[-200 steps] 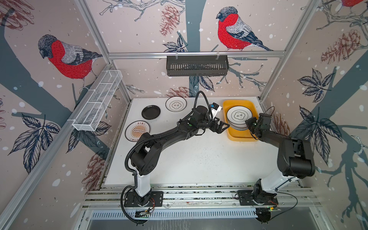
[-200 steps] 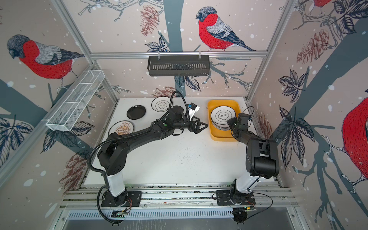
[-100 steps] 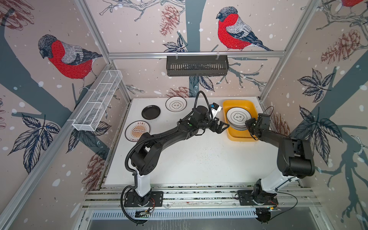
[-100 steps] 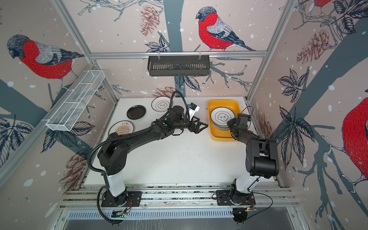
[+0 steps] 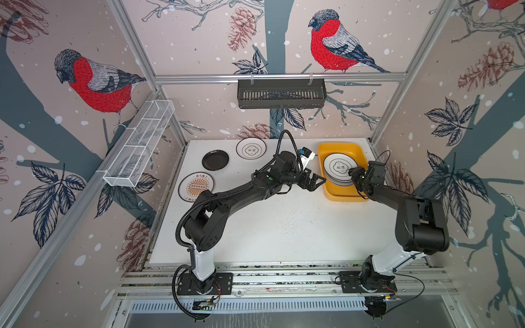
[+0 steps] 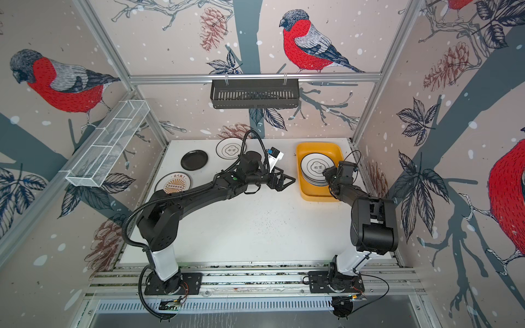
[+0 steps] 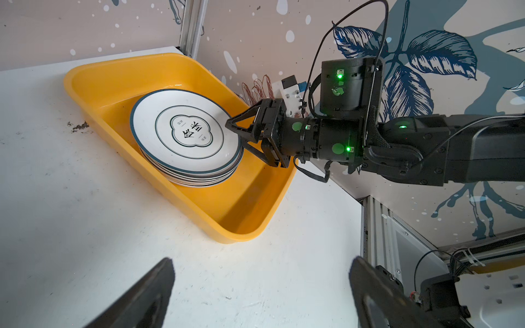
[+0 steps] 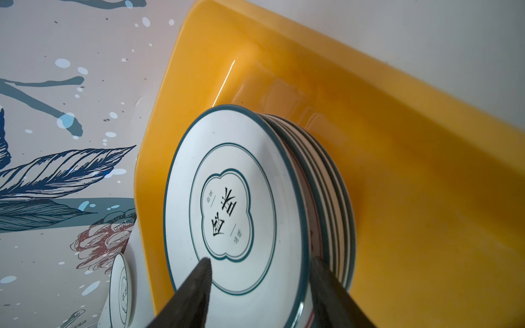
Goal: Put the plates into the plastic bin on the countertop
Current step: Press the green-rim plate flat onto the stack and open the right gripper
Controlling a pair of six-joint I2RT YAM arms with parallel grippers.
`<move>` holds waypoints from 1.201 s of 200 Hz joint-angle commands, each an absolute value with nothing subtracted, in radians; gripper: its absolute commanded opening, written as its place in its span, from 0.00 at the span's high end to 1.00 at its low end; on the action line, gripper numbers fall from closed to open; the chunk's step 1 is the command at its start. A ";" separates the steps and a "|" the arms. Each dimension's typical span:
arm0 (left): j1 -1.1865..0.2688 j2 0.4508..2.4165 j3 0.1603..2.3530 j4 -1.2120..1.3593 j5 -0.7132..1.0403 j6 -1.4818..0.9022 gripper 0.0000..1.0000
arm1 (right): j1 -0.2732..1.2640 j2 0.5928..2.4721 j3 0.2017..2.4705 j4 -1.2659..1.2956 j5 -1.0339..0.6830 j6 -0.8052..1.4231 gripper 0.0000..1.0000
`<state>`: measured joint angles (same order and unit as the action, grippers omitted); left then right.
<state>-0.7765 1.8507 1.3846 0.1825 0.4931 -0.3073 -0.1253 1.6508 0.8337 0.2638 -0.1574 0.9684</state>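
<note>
The yellow plastic bin (image 5: 338,146) (image 6: 318,144) stands at the back right of the white countertop (image 5: 284,227). In it lies a stack of plates, topped by a white plate with a quatrefoil emblem (image 5: 339,166) (image 7: 184,130) (image 8: 227,198). My right gripper (image 5: 353,174) (image 7: 235,135) (image 8: 261,261) is open at the stack's near rim, one finger over the top plate's face and one beside the stack. My left gripper (image 5: 314,181) (image 7: 261,261) is wide open and empty over bare countertop beside the bin's left wall. A black plate (image 5: 215,160), a quatrefoil plate (image 5: 251,148) and a sunburst plate (image 5: 196,186) lie on the left.
A black slotted basket (image 5: 281,93) hangs on the back rail above the countertop. A white wire rack (image 5: 139,147) is fixed to the left wall. Aluminium framing edges the countertop, and the right wall runs close behind the bin.
My right gripper's jaws have come apart from the top plate's rim, and the plate lies on the stack. The left arm has not moved.
</note>
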 commanded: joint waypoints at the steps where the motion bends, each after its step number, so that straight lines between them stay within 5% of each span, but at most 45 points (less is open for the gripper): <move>1: -0.775 1.837 1.375 0.193 0.480 -0.299 0.04 | -0.125 1.642 0.835 0.251 -0.146 0.954 0.36; 75: -0.776 1.837 1.368 0.196 0.494 -0.310 0.04 | -0.125 1.630 0.819 0.299 -0.162 0.948 0.04; 240: -0.776 1.814 1.343 0.195 0.464 -0.300 0.04 | -0.111 1.573 0.898 0.116 -0.082 0.888 0.00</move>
<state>-0.7765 1.8366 1.3571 0.1753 0.4702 -0.3115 -0.1139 1.5826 0.8833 0.1570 -0.1192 0.8913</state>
